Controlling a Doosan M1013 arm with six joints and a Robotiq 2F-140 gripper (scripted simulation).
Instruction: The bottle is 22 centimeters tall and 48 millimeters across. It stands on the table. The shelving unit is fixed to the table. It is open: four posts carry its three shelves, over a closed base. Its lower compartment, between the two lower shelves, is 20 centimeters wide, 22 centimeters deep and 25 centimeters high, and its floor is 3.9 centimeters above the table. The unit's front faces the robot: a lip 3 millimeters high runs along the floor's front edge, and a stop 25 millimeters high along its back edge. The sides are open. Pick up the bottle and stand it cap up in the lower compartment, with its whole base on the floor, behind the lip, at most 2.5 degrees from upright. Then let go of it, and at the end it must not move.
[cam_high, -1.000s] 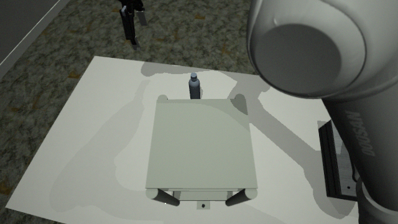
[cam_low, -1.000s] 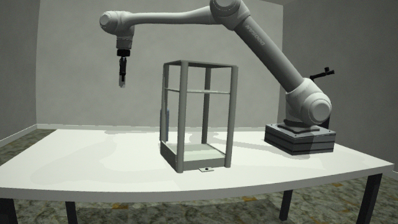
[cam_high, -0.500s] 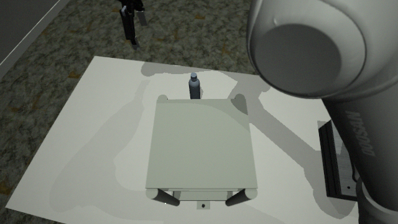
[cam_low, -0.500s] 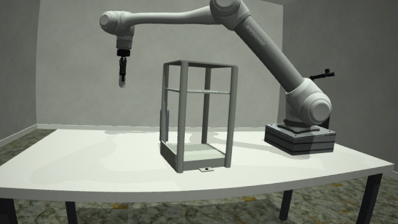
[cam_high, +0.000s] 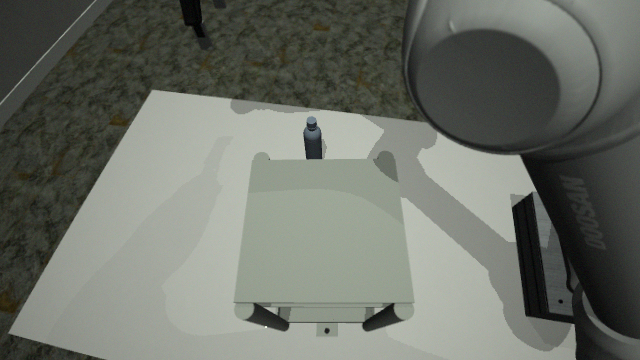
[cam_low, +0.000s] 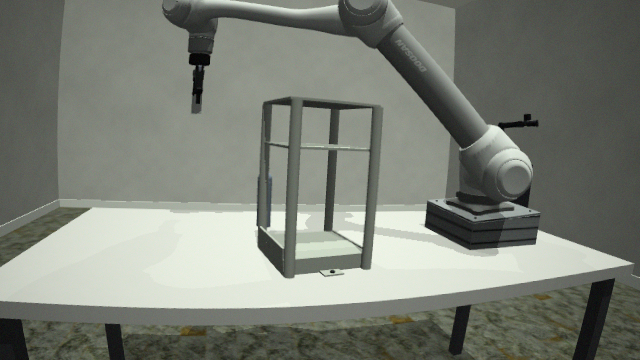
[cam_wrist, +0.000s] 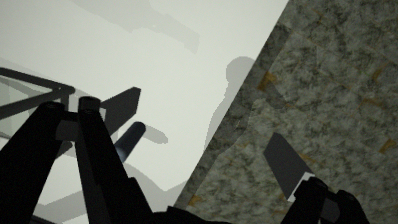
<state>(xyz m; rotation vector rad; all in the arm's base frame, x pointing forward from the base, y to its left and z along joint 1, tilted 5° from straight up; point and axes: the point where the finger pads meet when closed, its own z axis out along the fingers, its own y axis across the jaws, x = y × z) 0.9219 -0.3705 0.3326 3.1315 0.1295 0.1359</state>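
The blue-grey bottle (cam_high: 312, 138) stands upright on the table just behind the shelving unit (cam_high: 324, 235), on its far side in the overhead view. In the side view it (cam_low: 265, 200) shows partly hidden behind the unit's (cam_low: 320, 185) left posts. In the wrist view it (cam_wrist: 130, 140) appears far below, beside a finger. My gripper (cam_low: 196, 97) is open and empty, hanging high in the air to the left of the unit, well above the bottle. Only its lower part (cam_high: 197, 22) shows at the top of the overhead view. In the wrist view the gripper (cam_wrist: 195, 155) has its fingers spread wide.
The robot's base block (cam_low: 482, 222) sits at the table's right side. A small flat tab (cam_low: 331, 272) lies on the table in front of the unit. The table's far edge (cam_wrist: 240, 100) runs under the gripper, with patterned floor beyond.
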